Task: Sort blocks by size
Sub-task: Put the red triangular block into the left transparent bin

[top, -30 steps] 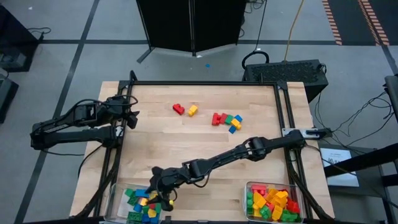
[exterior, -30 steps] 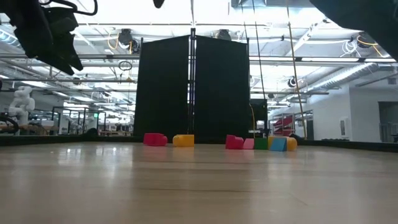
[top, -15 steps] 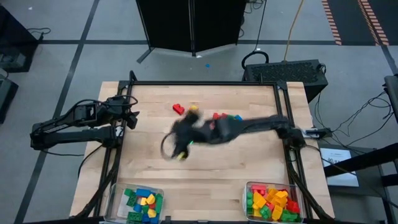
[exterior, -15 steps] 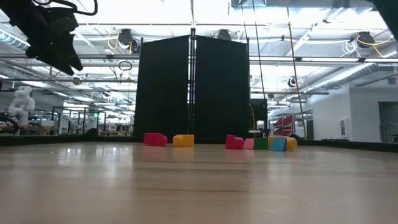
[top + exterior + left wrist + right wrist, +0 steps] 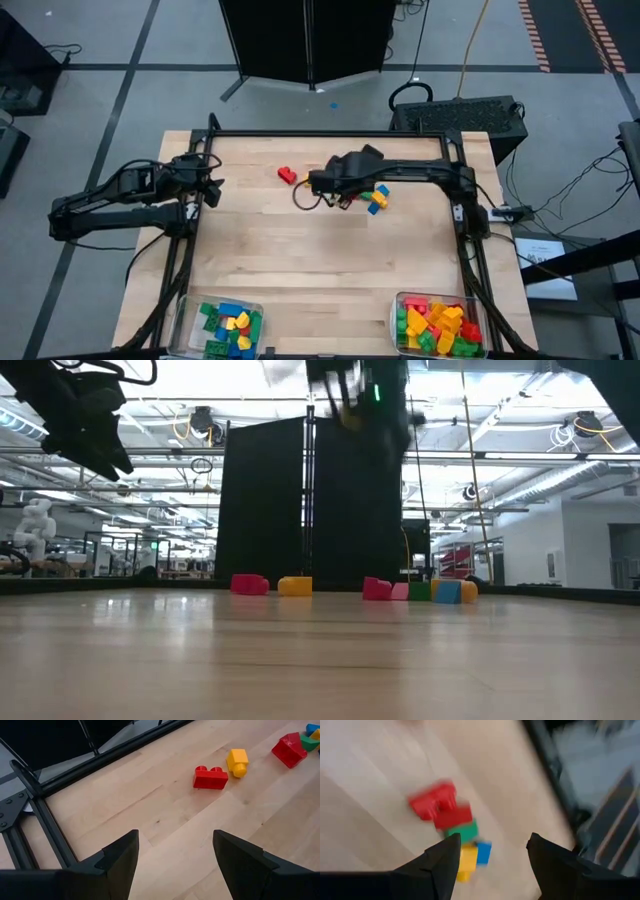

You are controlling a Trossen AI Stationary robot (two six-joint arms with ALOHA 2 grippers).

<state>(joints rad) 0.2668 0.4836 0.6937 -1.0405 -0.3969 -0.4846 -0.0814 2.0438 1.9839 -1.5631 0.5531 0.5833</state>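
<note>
Wooden tabletop [image 5: 300, 260] carried loose blocks [image 5: 372, 194] in its 12 o'clock half: a red block [image 5: 287, 176] at roughly 11, plus a red/green/yellow/blue cluster just right of center, partly under the right arm. Right pincer [image 5: 318, 183] hovered between that red block and the cluster, fingers spread with nothing between them; its wrist view showed the cluster [image 5: 451, 825] on bare wood ahead of the gap. Left pincer [image 5: 213, 186] was parked over the 9 o'clock edge, fingers apart, empty; its wrist view showed the red block [image 5: 210, 777] beside a yellow block [image 5: 237, 761]. Two clear bins of sorted blocks sat at 7 [image 5: 190, 318] and 5 [image 5: 396, 318].
</note>
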